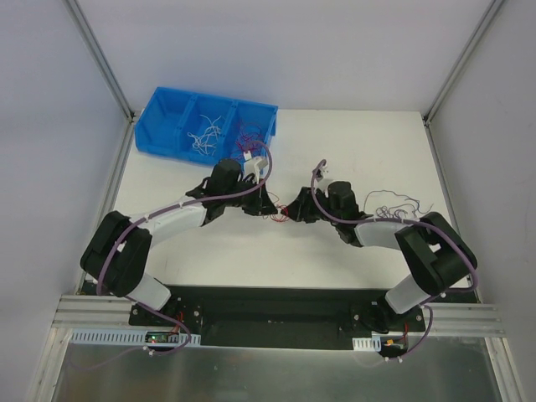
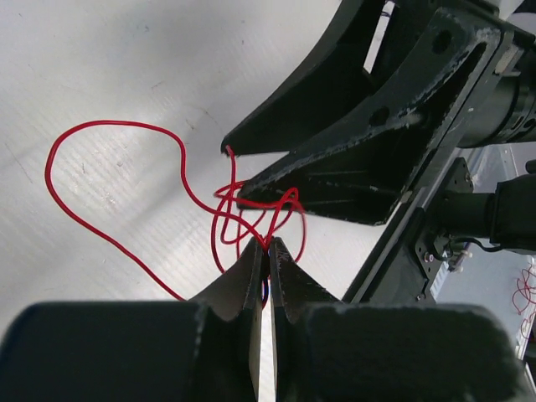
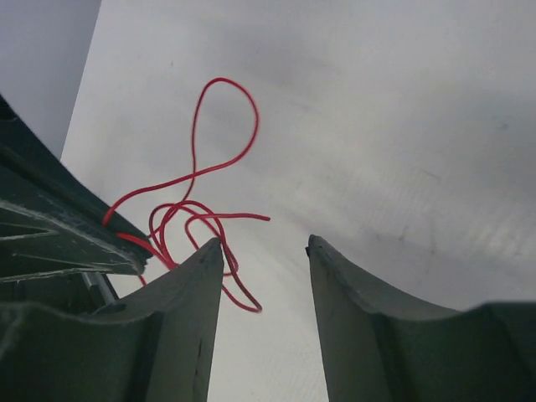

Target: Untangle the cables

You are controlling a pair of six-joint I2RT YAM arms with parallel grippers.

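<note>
The left gripper (image 2: 268,251) is shut, its tips pinching the red wire (image 2: 251,209) right at the knot. The right gripper (image 3: 264,251) has its jaws apart and holds nothing.

In the top view the knot sits near the middle of the table (image 1: 352,142). The 2 grippers are nose to nose over it, the left at its 9 o'clock and the right at its 3 o'clock. Both are about equally near, but only the left has hold.

The next move turns on where the knot lies from the right gripper's gap. In the right wrist view the knot bunches at 9 o'clock, against the left-hand finger and off the centre line. 1 free tail drops into the gap beside that finger, but I cannot tell whether it lies between the pads. I judge the right gripper must shift toward 9 o'clock before closing, or it may catch only that tail.

The wire's long axis in that view runs from the knot at 7 o'clock to a narrow loop pointing to 12 o'clock. In the left wrist view, 1 big open loop reaches out from the knot toward 9 o'clock, held up above the table.

More dark wires (image 1: 394,201) lie at 3 o'clock near the right arm. White and red ones sit in the bin (image 1: 172,113) at 11 o'clock.
</note>
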